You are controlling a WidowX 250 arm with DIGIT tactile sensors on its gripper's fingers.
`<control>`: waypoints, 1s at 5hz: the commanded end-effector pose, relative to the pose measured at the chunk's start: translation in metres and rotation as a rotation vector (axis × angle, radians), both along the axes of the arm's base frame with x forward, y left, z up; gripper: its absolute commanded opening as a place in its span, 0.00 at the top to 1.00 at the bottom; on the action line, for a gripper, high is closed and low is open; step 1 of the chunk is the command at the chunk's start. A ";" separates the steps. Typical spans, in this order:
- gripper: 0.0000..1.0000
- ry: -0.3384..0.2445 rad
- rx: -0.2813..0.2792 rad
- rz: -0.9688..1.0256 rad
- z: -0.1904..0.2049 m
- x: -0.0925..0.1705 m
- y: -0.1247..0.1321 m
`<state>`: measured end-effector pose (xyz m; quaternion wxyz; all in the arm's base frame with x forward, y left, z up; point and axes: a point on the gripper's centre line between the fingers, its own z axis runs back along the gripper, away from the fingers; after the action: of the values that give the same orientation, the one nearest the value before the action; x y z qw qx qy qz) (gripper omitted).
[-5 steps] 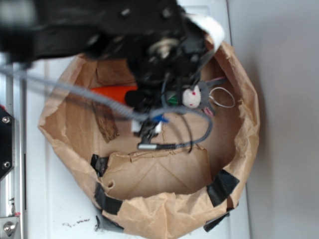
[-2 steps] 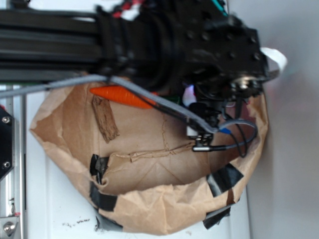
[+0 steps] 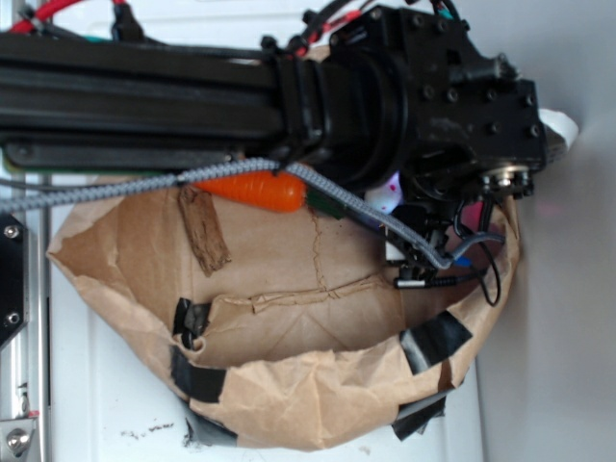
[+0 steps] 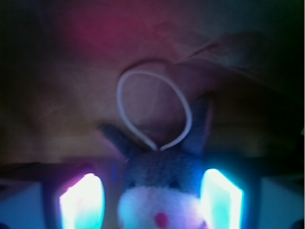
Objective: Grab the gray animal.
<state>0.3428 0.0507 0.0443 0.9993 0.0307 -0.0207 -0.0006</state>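
Now | end effector [image 4: 151,200] wide astride gray animal [image 4: 159,191] | carrot [image 3: 255,190] left | arm [image 3: 289,96] overhead

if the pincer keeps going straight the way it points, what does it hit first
Most likely the gray plush bunny: in the wrist view its head sits between the two glowing fingers, with the pincer open around it. Past it lie its white string loop and the brown paper bag, though depth is hard to judge.

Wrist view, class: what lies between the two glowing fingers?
The gray bunny lies there, its white face and red nose centred between the lit fingers, with a gap showing only on the left side. Its white string loop extends beyond.
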 end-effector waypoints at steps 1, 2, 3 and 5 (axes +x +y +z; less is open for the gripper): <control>1.00 -0.109 0.010 -0.027 0.018 -0.002 -0.002; 1.00 -0.151 -0.007 -0.025 0.029 -0.014 -0.001; 1.00 -0.169 -0.069 -0.043 0.051 -0.030 0.002; 1.00 -0.164 -0.261 -0.145 0.111 -0.079 0.020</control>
<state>0.2589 0.0578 0.1370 0.9876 -0.1203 -0.0671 -0.0749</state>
